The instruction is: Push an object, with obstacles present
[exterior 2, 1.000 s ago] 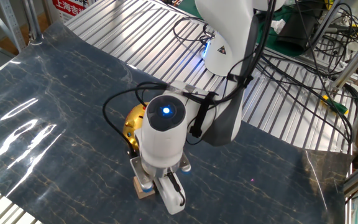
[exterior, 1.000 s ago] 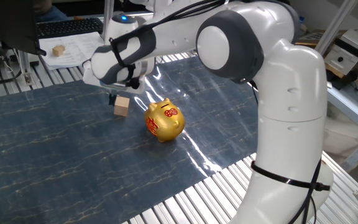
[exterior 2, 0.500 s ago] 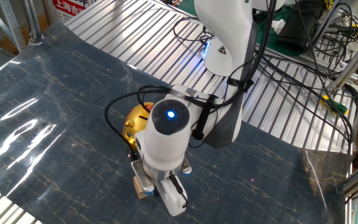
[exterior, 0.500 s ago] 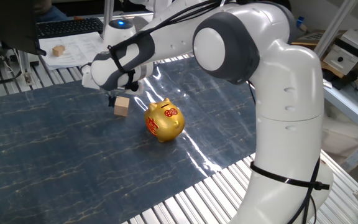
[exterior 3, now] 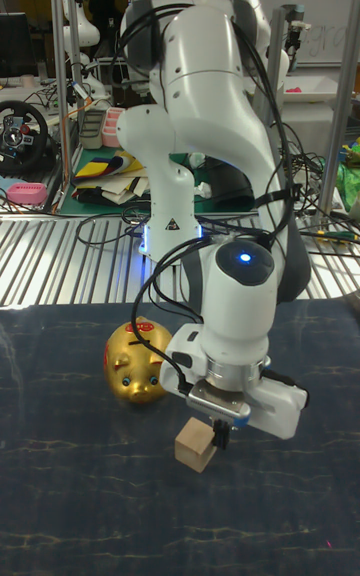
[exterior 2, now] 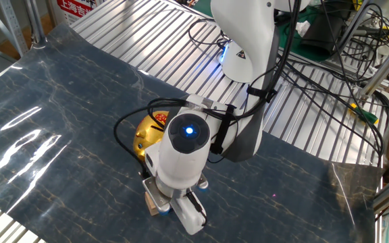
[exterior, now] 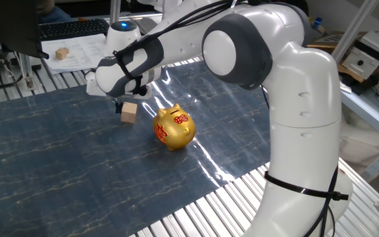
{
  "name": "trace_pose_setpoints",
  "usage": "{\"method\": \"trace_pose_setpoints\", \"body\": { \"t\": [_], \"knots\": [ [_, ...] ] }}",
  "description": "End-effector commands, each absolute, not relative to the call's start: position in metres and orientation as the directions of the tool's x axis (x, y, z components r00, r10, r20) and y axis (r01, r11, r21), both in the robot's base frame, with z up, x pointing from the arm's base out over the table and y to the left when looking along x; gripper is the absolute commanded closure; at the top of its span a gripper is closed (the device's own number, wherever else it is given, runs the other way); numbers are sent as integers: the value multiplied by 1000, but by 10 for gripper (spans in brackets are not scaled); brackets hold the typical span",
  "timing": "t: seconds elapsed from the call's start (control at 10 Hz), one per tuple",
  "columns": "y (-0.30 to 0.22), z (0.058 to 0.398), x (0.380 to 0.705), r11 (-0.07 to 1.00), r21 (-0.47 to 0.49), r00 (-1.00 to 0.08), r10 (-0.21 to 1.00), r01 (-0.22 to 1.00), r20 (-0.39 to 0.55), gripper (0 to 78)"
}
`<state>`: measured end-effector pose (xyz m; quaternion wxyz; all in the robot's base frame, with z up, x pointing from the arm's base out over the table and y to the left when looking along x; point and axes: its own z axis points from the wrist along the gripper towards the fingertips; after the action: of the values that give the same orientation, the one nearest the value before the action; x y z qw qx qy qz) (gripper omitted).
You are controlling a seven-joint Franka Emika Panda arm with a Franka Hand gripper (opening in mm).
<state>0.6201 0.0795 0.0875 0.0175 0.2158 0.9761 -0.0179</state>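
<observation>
**A:** Tall fixed view first: how do the jaws stand?

**B:** The gripper [exterior 3: 215, 426] points down in the lower middle of the frame. I see one dark finger [exterior 3: 215, 433] at the top right edge of the wooden cube [exterior 3: 196, 446]. The jaws are shut. Nothing is visibly held between them.

**A:** Is the finger touching the cube?

**B:** It looks in contact or very close; I cannot say which. In one fixed view the gripper [exterior: 120, 103] is just above and left of the cube [exterior: 129, 112], partly hidden under the white wrist.

**A:** Where does the cube lie?

**B:** On the dark blue marbled mat [exterior: 58, 164], in the upper left part of that view. In the other fixed view only a corner of the cube [exterior 2: 152, 200] shows below the wrist.

**A:** And the obstacle?

**B:** The golden pig [exterior: 174, 128] stands on the mat just right of the cube, apart from it. In the tall view the pig [exterior 3: 138, 361] is up and left of the cube. A second wooden cube [exterior: 61, 53] lies on white papers [exterior: 84, 54] at the upper left, well apart.
</observation>
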Motion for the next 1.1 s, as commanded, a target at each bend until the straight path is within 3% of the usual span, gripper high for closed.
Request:
{"method": "trace_pose_setpoints", "body": {
  "t": [0.1,1.1],
  "knots": [
    [76,85,622,946,-47,-947,320,321,-27,776],
    [72,78,612,977,-52,-978,206,206,5,776]
  ]
}}
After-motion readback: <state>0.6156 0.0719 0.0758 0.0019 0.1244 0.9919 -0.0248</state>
